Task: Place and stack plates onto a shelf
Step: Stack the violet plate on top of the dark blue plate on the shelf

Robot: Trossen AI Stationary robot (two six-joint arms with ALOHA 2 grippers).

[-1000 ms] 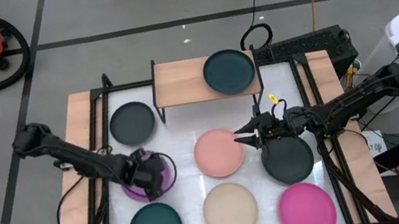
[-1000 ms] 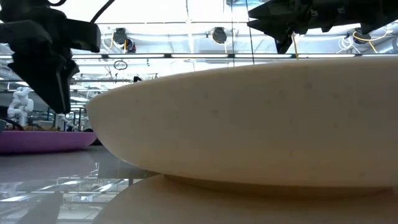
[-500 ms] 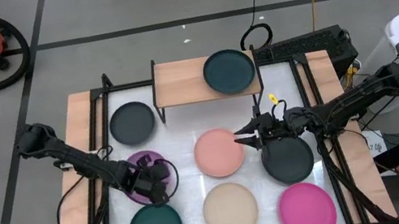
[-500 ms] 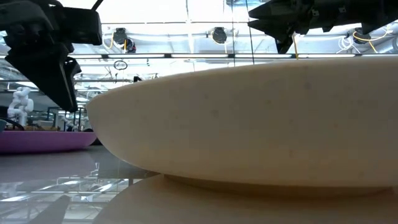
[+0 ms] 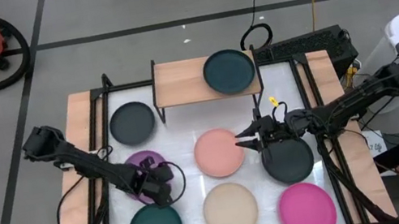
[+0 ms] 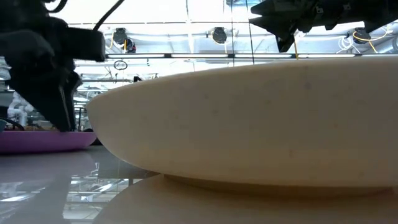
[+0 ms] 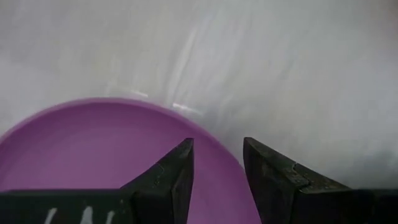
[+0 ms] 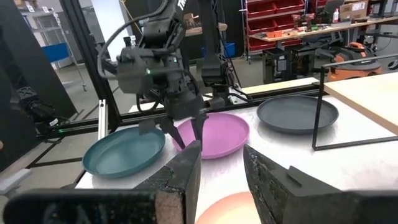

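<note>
- High view: straight down over the whole table [image 5: 187, 135].
- Low view: table height, apparently almost against the beige plate [image 6: 249, 118].
- Left wrist view: close above the purple plate [image 7: 93, 149].
- Right wrist view: looks level across the table, sharing that purple plate [image 8: 214, 134].

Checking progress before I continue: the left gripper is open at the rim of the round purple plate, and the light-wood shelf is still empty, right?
Not quite: the high view shows a round dark teal plate already on the light-wood shelf. The left gripper is indeed open at the round purple plate.
</note>
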